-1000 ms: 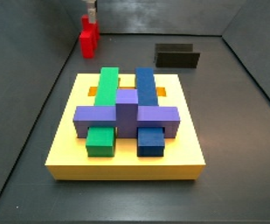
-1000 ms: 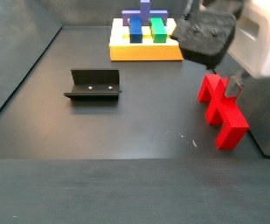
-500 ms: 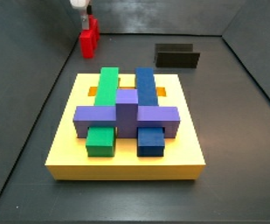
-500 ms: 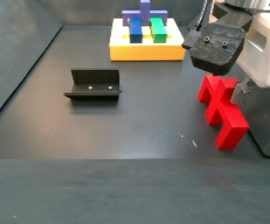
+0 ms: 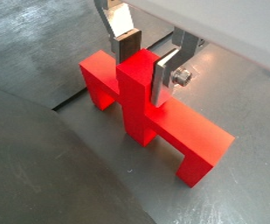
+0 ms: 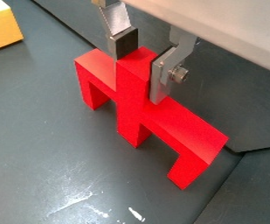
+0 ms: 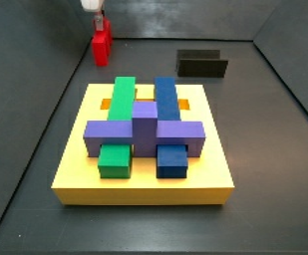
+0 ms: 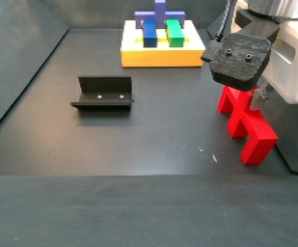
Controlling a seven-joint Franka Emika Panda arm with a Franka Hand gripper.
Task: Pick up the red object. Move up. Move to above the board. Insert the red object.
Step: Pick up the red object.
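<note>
- The board [image 7: 143,171] fills the middle and lower part of a side view: a flat yellow slab bearing a green bar [image 7: 119,110] and a blue bar [image 7: 168,112] side by side, with a purple cross piece [image 7: 145,130] laid across both. We see the same board small at the top centre of a side view [image 8: 162,56].
- The red object [image 8: 245,119] stands on the dark floor at the right edge of a side view, well apart from the board; in a side view it shows as a small red shape at the upper left [image 7: 102,46], beyond the board's far edge.
- In both wrist views the red object [image 5: 143,101] [image 6: 137,105] stands upright on the floor, its central tab pointing toward the gripper.
- The gripper [image 5: 145,51] [image 6: 143,52] stands directly over that tab, its silver fingers [image 5: 171,70] on either side of it. We see the pads against the tab's sides, so the gripper is clamped on the red object.
- The fixture [image 8: 103,94], a dark L-shaped bracket, stands on the floor at the left centre of a side view, and at the upper right [image 7: 203,64] of a side view.
</note>
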